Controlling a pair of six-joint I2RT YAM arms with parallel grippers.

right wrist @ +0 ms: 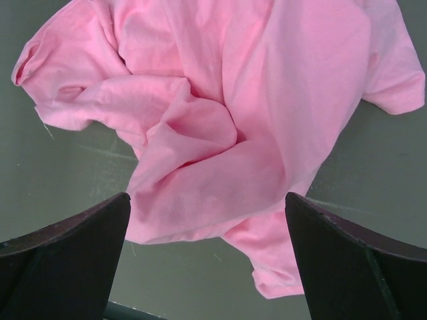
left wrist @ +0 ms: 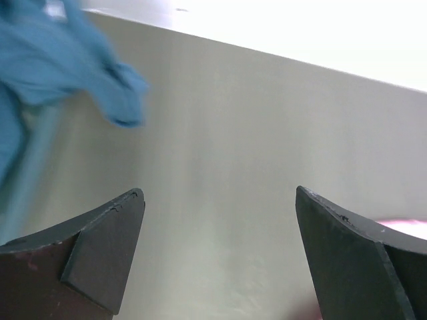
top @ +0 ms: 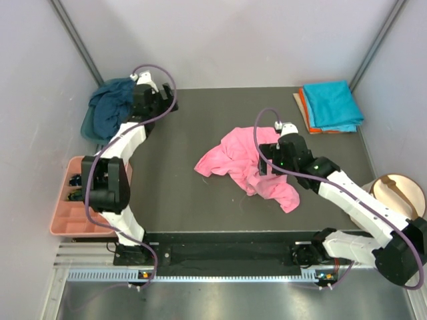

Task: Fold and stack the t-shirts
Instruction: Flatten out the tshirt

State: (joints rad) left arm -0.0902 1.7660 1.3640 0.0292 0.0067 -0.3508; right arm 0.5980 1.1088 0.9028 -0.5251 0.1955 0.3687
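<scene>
Top: pink t-shirt point(top: 243, 163) crumpled mid-table; navy t-shirt point(top: 110, 107) heaped at 10 o'clock; turquoise t-shirt point(top: 331, 105) folded over orange t-shirt point(top: 305, 113) at 2 o'clock.
Left wrist: left gripper point(left wrist: 218, 200) spread, empty.
Right wrist: right gripper point(right wrist: 207, 207) spread, over pink t-shirt.

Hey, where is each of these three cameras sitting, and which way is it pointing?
Top external: above and behind the arm bases, looking down on the dark table; the left arm and right arm both show.
Left wrist: on the left arm, facing a pale wall past blue cloth; its left fingers, apart, frame the bottom.
Right wrist: on the right arm, looking down at the pink shirt; its right fingers, apart, below.
Shared: top and right wrist views both show the pink shirt.
</scene>
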